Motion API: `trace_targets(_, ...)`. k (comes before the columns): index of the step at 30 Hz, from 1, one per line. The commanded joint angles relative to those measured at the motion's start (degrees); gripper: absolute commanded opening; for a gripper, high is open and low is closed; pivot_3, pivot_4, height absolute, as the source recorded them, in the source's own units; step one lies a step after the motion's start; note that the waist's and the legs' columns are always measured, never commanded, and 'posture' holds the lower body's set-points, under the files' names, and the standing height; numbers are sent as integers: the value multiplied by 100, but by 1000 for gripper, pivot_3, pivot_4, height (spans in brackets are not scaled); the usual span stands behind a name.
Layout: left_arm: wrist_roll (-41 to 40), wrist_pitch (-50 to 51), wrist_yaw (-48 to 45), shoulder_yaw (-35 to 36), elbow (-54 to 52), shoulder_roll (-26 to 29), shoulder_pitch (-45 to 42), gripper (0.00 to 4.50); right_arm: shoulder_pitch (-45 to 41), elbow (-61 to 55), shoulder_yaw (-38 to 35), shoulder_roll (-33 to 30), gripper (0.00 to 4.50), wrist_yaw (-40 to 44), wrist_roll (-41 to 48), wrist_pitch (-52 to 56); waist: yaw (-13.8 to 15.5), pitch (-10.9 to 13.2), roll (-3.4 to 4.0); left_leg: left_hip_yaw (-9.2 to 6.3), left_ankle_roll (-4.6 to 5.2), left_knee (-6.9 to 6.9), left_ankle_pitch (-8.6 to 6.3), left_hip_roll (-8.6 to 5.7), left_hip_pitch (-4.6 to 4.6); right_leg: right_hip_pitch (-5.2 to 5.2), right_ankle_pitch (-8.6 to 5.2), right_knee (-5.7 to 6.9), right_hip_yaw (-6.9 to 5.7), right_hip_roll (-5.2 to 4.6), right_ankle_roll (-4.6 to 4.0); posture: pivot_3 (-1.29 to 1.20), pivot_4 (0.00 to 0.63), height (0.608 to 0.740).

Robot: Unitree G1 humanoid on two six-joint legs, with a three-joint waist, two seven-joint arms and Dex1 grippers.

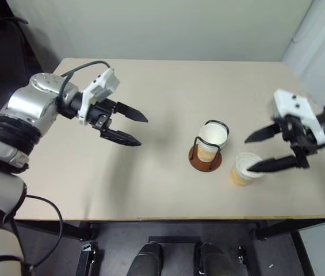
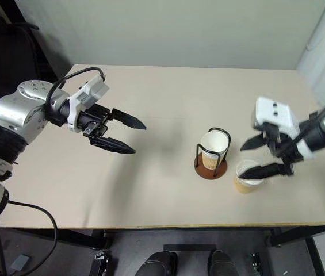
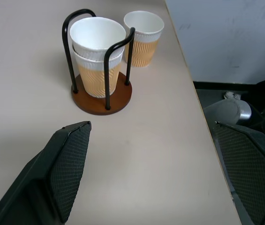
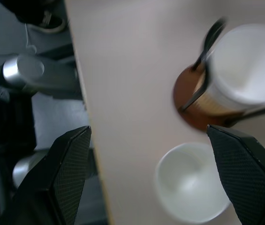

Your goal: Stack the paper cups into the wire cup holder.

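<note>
Nested paper cups upright, wire cup holder

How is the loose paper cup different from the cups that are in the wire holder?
The loose cup stands alone on the bare table, beside the wire holder; the cups in the holder sit nested, one inside another, between the black wires on the brown base. The loose cup is nearer the table's front edge. All are upright, tan outside and white inside.

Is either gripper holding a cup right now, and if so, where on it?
Nothing is held. The left gripper hangs open over bare table; the right gripper is open above the loose tan paper cup beside the black wire cup holder.
</note>
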Motion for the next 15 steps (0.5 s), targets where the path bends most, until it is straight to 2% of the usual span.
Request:
trace_targets(1, -68, -62, -161, 197, 47, 3, -193, 4500, 535, -338, -223, -277, 3977, -312, -5, -522, 3, 1, -3, -6, 1, 2, 1, 2, 2, 4, 1, -1, 1, -1, 1, 0, 150, 740)
trace_targets(5, -134, -103, -161, 272, -40, -11, -140, 4500, 973, -340, -120, -310, 3977, -649, -130, -1026, -3, 2, -1, -8, 25, 5, 10, -1, 2, 5, 18, 2, 8, -4, 16, 0, 150, 740)
trace_targets(9, -234, -50, -161, 307, -204, 57, -69, 4500, 1104, -236, 27, -313, 3977, -849, -245, -1386, 3, 2, -2, -12, 67, 5, 7, -9, -1, 5, 37, -2, 2, -1, 22, 0, 150, 740)
trace_targets(15, -434, 13, -161, 343, -588, 263, 79, 4500, 1259, 54, 464, -268, 3977, -942, -662, -2051, 10, 2, -3, -26, 72, 6, 13, -16, -6, 9, 50, -13, -1, -3, 31, 0, 150, 740)
